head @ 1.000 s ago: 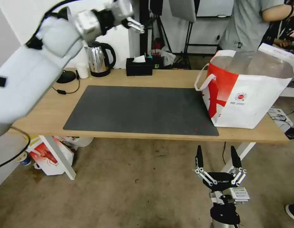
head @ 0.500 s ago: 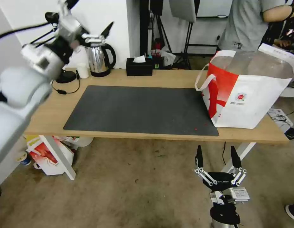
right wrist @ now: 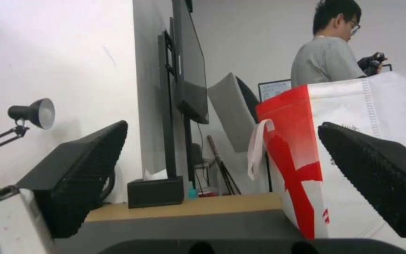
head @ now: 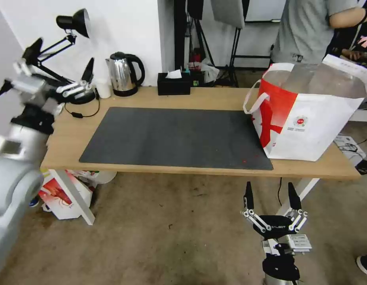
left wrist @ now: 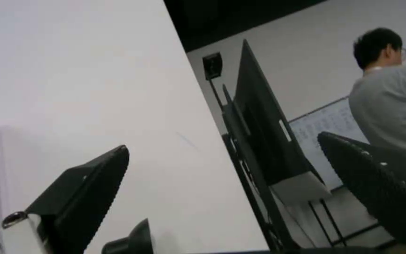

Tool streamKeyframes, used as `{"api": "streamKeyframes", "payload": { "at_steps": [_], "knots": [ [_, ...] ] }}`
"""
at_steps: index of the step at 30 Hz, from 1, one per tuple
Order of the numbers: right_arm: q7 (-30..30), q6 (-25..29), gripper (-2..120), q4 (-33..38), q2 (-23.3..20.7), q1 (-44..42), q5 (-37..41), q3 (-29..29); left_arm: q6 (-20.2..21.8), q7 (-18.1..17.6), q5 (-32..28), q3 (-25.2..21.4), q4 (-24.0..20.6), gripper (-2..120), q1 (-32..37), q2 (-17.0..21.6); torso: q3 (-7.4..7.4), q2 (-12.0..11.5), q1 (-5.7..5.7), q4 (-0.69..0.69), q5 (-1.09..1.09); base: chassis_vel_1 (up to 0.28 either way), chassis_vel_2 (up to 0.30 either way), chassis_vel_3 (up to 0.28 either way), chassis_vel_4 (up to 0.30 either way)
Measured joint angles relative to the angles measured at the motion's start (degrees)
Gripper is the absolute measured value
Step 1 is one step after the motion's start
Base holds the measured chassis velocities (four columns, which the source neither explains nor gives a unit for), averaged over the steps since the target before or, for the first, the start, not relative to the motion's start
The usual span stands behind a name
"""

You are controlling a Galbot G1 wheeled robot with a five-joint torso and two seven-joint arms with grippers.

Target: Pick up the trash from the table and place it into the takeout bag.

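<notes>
Left gripper (head: pixel 61 55) up at the table's far left end, over the desk lamp base (head: pixel 81 96), fingers spread wide, nothing between them; left wrist view shows the same two black fingertips (left wrist: pixel 90 190) apart against a white wall. Right gripper (head: pixel 271 198) parked low in front of the table edge, below tabletop height, pointing up, fingers apart and empty. Light-wood table (head: pixel 199 97) with a dark grey mat (head: pixel 175 136) across the middle; a few tiny red specks near the mat's front right corner. Takeout bag (head: pixel 310 114) upright on the right end of the table, just touching the mat's right edge, mouth open, silvery lining visible, red side panel and white loop handles facing the mat; also seen from the right wrist view (right wrist: pixel 353 148) between the spread fingertips. Trash items not to be made out on the mat or tabletop; bag contents cannot be told. Along the back edge: steel kettle (head: pixel 122 75), small white cup (head: pixel 102 88) next to it, black tissue box (head: pixel 173 83). Black desk lamp head (head: pixel 74 21) above far left. Under the table's left end, on the floor: red-and-white crayfish-print box (head: pixel 59 196).
</notes>
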Motion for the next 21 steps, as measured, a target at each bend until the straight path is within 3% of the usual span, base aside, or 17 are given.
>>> {"api": "streamKeyframes", "payload": {
  "at_steps": [4, 5, 12, 21],
  "knots": [
    [0.0, 0.0, 100, 0.0, 0.0, 0.0, 0.0, 0.0, 0.0, -0.1, 0.3, -1.1, -1.9, 100, 2.5, -2.0, 0.0, 0.0, 0.01, 0.0, 0.01, 0.0, 0.0, 0.0, 0.0],
    [0.0, 0.0, 100, 0.0, 0.0, 0.0, 0.0, 0.0, -0.3, -0.2, 1.2, -2.2, -3.7, 100, 5.1, -4.3, 0.0, 0.0, 0.01, 0.01, 0.01, 0.0, 0.0, 0.0, 0.0],
    [0.0, 0.0, 100, 0.0, 0.0, 0.0, 0.0, 0.0, -0.9, -2.1, 2.5, -3.1, -7.9, 100, 10.6, -10.9, 0.01, 0.0, 0.01, 0.01, 0.01, 0.0, 0.0, 0.0, 0.0],
    [0.0, 0.0, 100, 0.0, 0.0, 0.0, 0.0, 0.0, -4.1, -5.5, 6.7, 2.1, -11.2, 100, 19.1, -19.5, 0.0, 0.0, 0.01, 0.01, 0.01, 0.0, 0.0, 0.0, 0.0]
  ]
}}
